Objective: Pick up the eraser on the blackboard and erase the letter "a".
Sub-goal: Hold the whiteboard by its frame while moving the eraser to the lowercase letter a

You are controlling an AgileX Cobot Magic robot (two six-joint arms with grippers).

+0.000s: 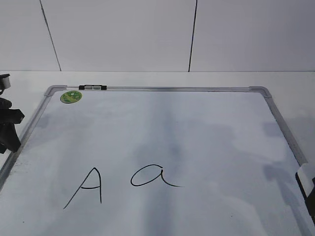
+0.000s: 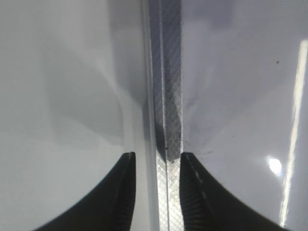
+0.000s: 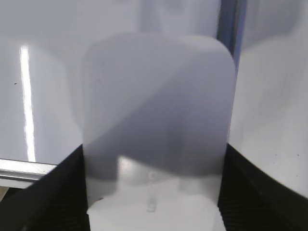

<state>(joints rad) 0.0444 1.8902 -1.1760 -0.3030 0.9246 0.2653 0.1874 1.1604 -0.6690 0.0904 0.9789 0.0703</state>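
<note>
Two black right fingers (image 3: 57,192) stand wide, flanking the white rounded plastic eraser (image 3: 156,130), seemingly clamping it over the silver-framed white board (image 1: 162,89). Left fingers (image 2: 120,192), partly open, straddle its frame empty. Cursive black "a" (image 1: 153,176) lies well apart.
</note>
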